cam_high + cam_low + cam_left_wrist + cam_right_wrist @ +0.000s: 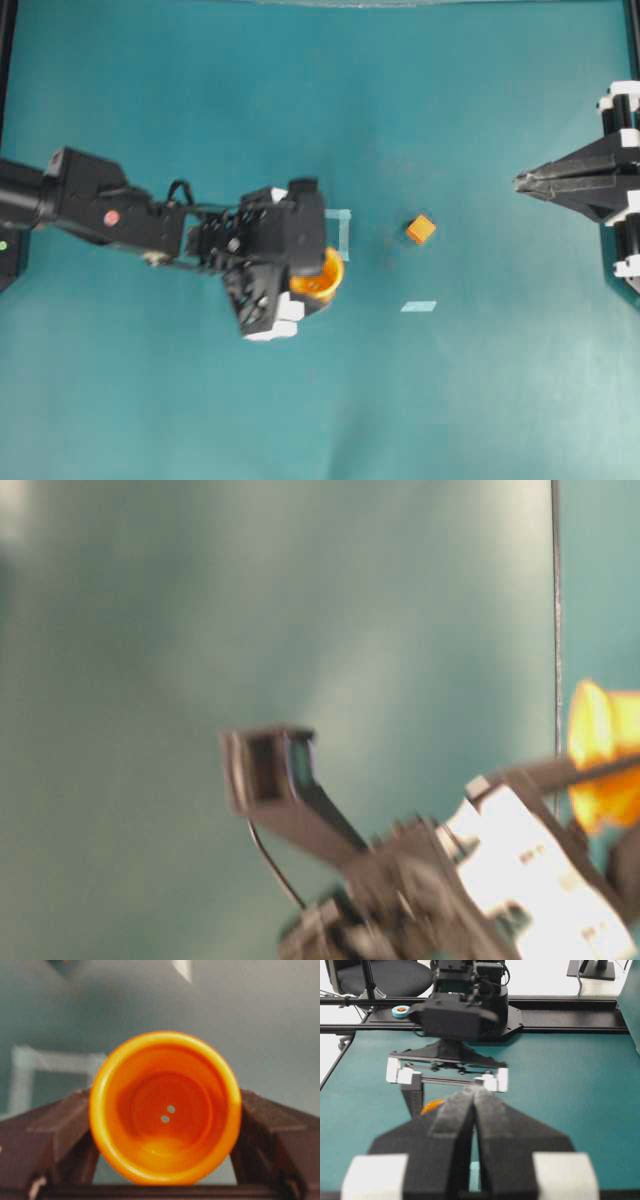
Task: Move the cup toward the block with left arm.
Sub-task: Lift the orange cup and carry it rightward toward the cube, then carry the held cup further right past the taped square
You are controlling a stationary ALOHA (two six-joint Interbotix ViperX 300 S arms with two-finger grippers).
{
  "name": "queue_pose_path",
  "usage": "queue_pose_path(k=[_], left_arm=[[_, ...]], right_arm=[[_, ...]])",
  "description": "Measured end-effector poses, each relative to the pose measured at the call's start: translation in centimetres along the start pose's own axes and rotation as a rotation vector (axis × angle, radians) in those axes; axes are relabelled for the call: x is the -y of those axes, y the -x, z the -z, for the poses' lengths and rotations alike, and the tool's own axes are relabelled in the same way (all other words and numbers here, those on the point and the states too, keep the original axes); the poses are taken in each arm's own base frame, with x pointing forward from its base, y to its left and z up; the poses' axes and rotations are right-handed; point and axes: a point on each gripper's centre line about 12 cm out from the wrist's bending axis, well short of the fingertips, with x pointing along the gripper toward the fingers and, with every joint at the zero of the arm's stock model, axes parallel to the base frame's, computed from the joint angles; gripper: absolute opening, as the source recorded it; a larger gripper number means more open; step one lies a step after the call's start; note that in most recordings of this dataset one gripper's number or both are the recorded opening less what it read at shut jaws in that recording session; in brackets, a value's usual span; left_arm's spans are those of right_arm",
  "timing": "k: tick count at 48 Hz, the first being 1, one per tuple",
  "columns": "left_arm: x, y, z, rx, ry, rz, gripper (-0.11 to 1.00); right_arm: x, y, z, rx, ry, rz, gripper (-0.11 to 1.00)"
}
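Near the middle of the teal table [480, 400], the left arm [100, 205] reaches in from the side, its gripper [318, 278] set around the cup [322, 275]. Seen from the left wrist camera, the cup [165, 1107] sits squarely between the two dark fingers [60, 1125], one against each side of its yellow rim; the jaws stand about as wide as the cup and appear to grip it. Two tiny pale dots mark the cup's orange floor.

From overhead, the gripper body covers most of the cup, leaving only an orange-and-yellow crescent showing. The block [421, 229] lies apart from the cup, toward the right arm's side and slightly farther up the view. Between cup and block, just beside the cup, is a pale blue tape outline [343, 232]; a separate tape strip [419, 306] lies below the block. Nothing solid stands on the cloth between cup and block.

At the far edge, the right gripper [522, 182] hangs well clear of both, its fingers pressed together and holding nothing; its own camera shows the pads [452, 1125] meeting at the tips.
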Motion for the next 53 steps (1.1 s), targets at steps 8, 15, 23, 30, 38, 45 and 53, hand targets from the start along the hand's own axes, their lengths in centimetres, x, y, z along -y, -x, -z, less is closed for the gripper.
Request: queue_pose_path(k=[8, 15, 23, 30, 38, 45, 53], left_arm=[[-1.9, -0.9, -2.4, 0.013, 0.032, -0.036, 0.69], [-3.9, -1.8, -4.4, -0.013, 0.057, -0.074, 0.69], [-5.9, -2.6, -6.1, -0.047, -0.004, -0.109, 0.69], [-6.5, -3.2, -7.5, -0.047, -0.082, -0.116, 0.69], [-6.9, -4.1, -8.1, -0.076, -0.094, -0.121, 0.69], [-7.2, -5.0, -8.9, -0.069, -0.091, -0.124, 0.69], [-7.2, -5.8, -10.1, -0.047, -0.096, -0.124, 0.69]], right_arm=[[0.0, 0.0, 0.1, -0.005, 0.0, 0.0, 0.0], [0.0, 0.0, 0.0, -0.005, 0.0, 0.0, 0.0], [0.0, 0.0, -0.1, -0.002, 0.0, 0.0, 0.0], [0.0, 0.0, -0.1, -0.003, 0.0, 0.0, 0.0], [0.0, 0.0, -0.3, 0.005, 0.0, 0.0, 0.0], [0.0, -0.1, -0.5, 0.008, 0.0, 0.0, 0.0], [0.0, -0.1, -0.4, 0.006, 0.0, 0.0, 0.0]])
